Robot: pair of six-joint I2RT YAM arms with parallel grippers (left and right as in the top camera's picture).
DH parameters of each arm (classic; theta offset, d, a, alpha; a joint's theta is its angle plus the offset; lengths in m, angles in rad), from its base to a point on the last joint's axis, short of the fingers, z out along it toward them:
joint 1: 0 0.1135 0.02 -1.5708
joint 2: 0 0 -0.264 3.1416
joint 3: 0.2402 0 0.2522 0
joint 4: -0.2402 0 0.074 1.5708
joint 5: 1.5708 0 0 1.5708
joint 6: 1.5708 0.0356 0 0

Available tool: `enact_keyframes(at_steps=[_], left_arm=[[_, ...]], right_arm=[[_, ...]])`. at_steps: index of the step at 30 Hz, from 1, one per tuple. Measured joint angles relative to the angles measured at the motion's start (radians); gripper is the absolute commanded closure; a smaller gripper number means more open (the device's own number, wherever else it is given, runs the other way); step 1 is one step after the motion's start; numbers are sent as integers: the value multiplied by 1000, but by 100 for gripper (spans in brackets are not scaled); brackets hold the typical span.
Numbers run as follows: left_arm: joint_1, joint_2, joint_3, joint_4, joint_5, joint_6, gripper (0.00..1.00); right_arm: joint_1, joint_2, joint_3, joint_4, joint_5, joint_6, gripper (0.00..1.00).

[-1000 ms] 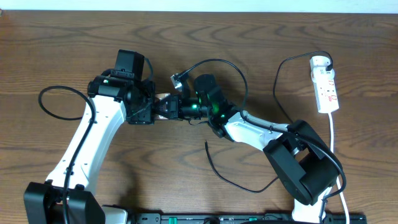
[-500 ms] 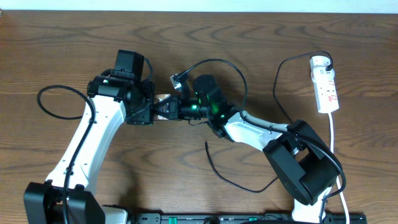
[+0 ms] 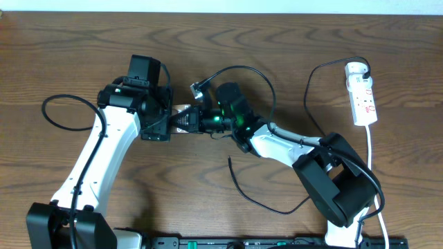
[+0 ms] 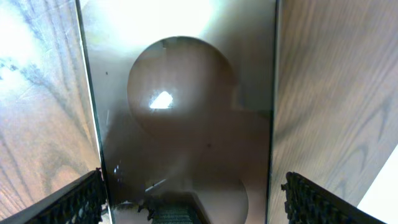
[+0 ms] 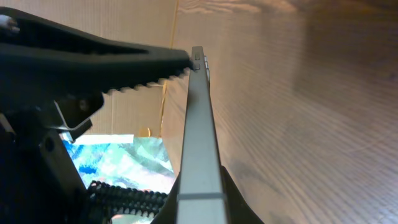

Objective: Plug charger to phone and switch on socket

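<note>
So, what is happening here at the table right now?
Both arms meet near the middle of the table over the phone. The right tool is shut on the phone's edge, and the left tool has its fingers on either side of the phone. The black charger cable lies loose on the wood, plugged in only at the power strip. The white power strip lies untouched at the far right.

Phone [image 3: 181,114] mostly hidden between arms overhead; charger [image 3: 239,187] tip too small.
</note>
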Motion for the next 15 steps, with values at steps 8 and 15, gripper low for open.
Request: enact_keyframes(at_steps=[8, 15], left_arm=[[68, -25, 0, 117, 84, 140, 8], [126, -140, 0, 209, 221, 456, 8]], right_arm=[[-91, 8, 0, 0, -6, 4, 99], [-182, 8, 0, 4, -6, 22, 99]])
